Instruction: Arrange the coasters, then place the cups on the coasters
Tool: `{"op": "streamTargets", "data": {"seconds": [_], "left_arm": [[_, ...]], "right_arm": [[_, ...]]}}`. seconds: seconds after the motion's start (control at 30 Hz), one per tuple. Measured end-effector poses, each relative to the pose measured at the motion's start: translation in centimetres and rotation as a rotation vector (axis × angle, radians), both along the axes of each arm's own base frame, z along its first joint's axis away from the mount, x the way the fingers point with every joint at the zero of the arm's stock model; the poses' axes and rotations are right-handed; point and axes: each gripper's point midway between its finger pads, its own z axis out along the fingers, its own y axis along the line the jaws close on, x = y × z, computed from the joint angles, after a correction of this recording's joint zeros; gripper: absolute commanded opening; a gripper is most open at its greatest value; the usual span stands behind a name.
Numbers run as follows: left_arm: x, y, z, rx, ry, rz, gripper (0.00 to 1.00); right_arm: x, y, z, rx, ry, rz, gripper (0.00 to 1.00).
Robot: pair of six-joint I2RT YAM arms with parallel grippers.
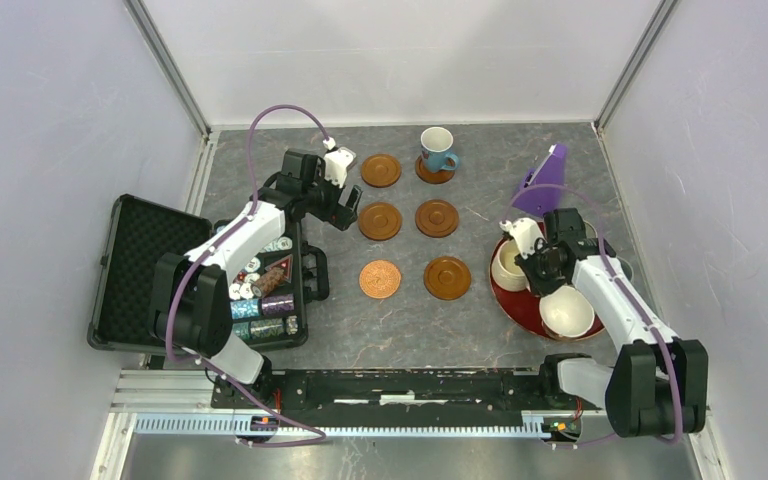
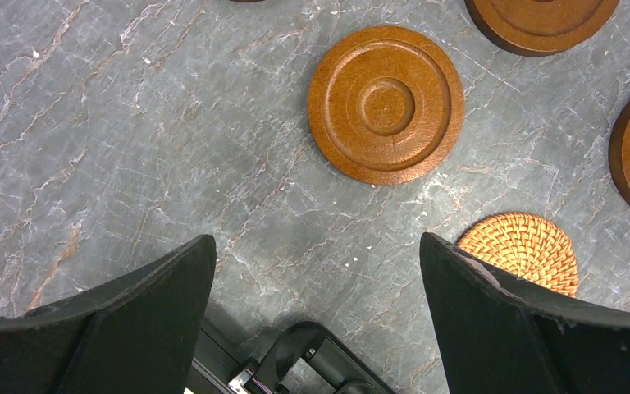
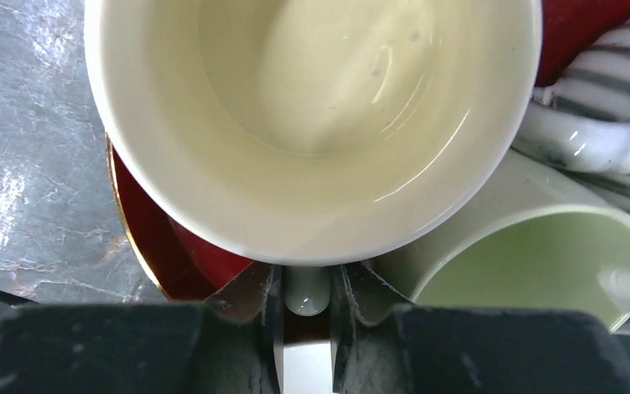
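Now you are pinching the cream mug (image 3: 312, 123) by its handle, the right gripper (image 3: 306, 287) pressing its fingers onto it at the left edge of the red tray (image 3: 156, 238). You are wanting a straight, upright lift, clearing the pale green mug (image 3: 541, 246) crowding just beside it, before heading for the bare coasters (image 1: 437, 218). Your left gripper (image 2: 318, 254) is hanging spread wide over the table (image 2: 90, 123). Fingers are hiding most of the handle, so grip depth is proving unclear; the striped mug (image 3: 615, 82) is running off frame.
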Motion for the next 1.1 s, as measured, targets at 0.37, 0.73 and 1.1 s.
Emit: {"op": "streamTargets", "data": {"seconds": [0.37, 0.73, 1.1], "left_arm": [[0.1, 0.0, 0.1, -0.001, -0.002, 0.000, 1.00], [1.0, -0.4, 1.8, -0.021, -0.034, 0.009, 1.00], [1.1, 1.3, 1.9, -0.051, 0.009, 0.113, 1.00]], "right_arm": [[-0.2, 0.9, 2.5, 0.054, -0.092, 0.023, 0.00], [4.5, 4.5, 6.2, 0.187, -0.162, 0.087, 0.00], [13.9, 14.4, 8.7, 0.243, -0.181, 0.288, 0.00]]}}
